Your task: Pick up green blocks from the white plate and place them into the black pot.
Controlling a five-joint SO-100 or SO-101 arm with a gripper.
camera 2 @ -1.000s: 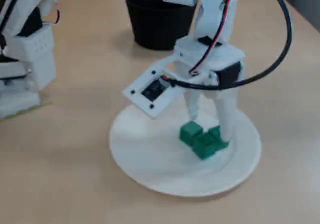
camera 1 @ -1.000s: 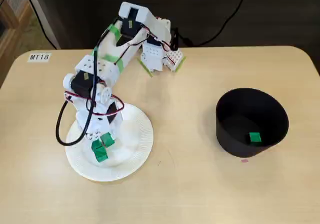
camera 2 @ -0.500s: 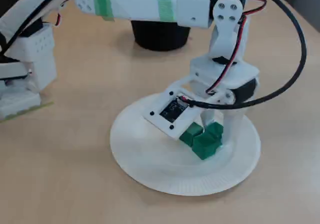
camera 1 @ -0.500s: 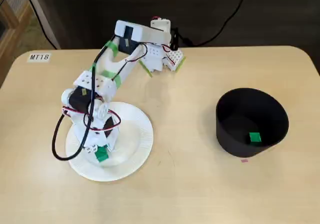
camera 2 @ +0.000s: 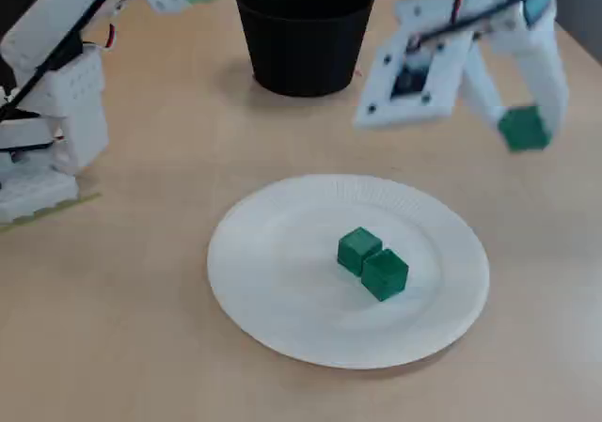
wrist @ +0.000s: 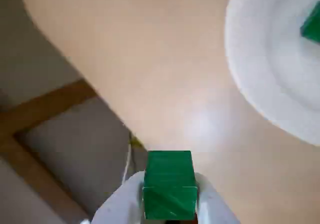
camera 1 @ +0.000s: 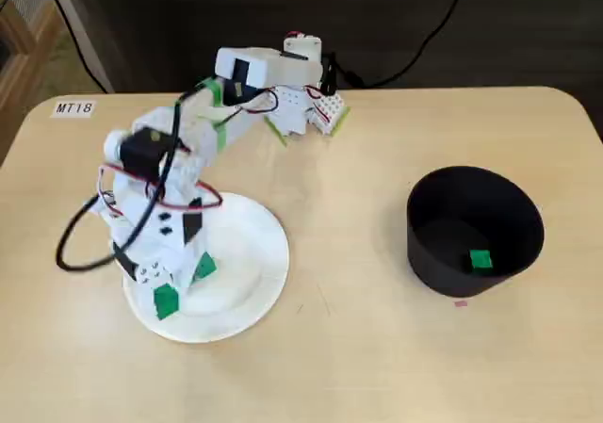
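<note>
- Gripper [camera 2: 524, 132] is closed on one held cube [camera 2: 524, 126], pinched between both fingers. The wrist view shows it seated square at the fingertips.
- The held cube hangs in the air above the white plate [camera 2: 282, 336], clear of its surface.
- Step in hand, as I judge it: carry the cube to the black pot [camera 1: 443, 253], which is well apart from the plate across the table [camera 1: 358, 357].
- To do it well: keep the pinch firm and travel high enough to clear the pot's rim. Centre over the opening before letting go, and release low so the cube does not bounce out.
- In a fixed view, two loose cubes [camera 2: 384, 274] lie touching near the plate's middle, fully exposed. Where the arm [camera 1: 170, 169] stands over the plate in a fixed view, it hides most of them.
- Only that view looks into the pot: one stored cube [camera 1: 480, 259] lies on the bottom.
- The wrist view shows the grip best, but not the pot, only part of the plate with a loose cube, the table and the floor beyond.
</note>
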